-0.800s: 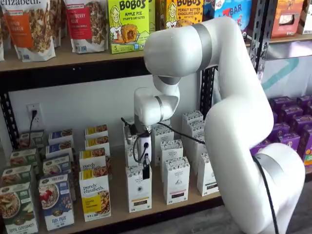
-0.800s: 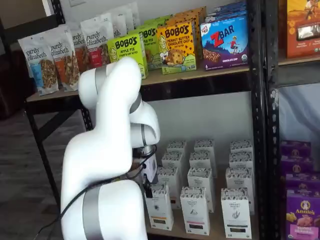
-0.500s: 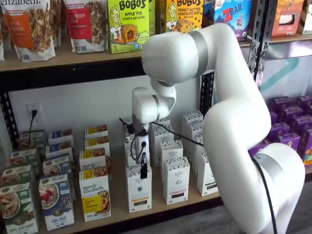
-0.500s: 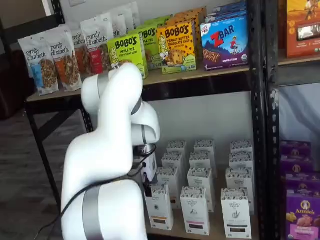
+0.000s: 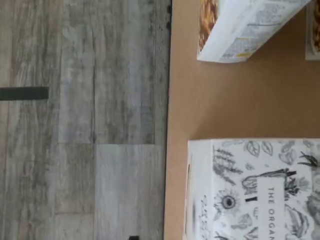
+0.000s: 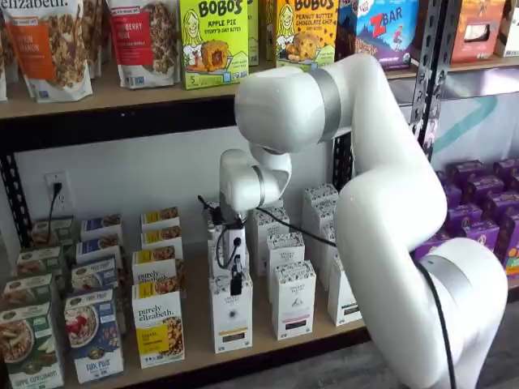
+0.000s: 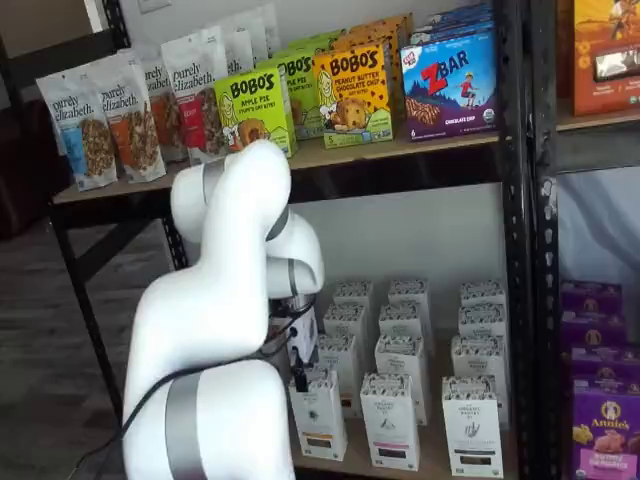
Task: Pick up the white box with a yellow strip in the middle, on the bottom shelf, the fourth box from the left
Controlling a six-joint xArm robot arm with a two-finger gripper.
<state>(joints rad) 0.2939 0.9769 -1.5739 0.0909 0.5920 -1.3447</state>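
The white box with a yellow strip (image 6: pixel 158 327), marked "purely elizabeth", stands at the front of the bottom shelf in a shelf view. Similar boxes stand in a row behind it. My gripper (image 6: pixel 236 285) hangs to its right, just above a white botanical-print box (image 6: pixel 231 314). Its black fingers show no gap, so I cannot tell its state. In a shelf view the gripper (image 7: pixel 298 378) peeks out beside the arm, which hides the yellow-strip box. The wrist view shows a white box side with granola print (image 5: pixel 250 30) and the botanical box top (image 5: pixel 255 190).
Blue and green cereal boxes (image 6: pixel 93 334) stand left of the target. More white botanical boxes (image 6: pixel 293 299) stand to the right. The shelf board's front edge (image 5: pixel 168 125) borders grey wood floor (image 5: pixel 85 125). A black upright (image 7: pixel 512 240) and purple boxes (image 6: pixel 478 211) lie further right.
The arm has swung a little to the left, carrying the gripper slightly left above the botanical box. No box has moved.
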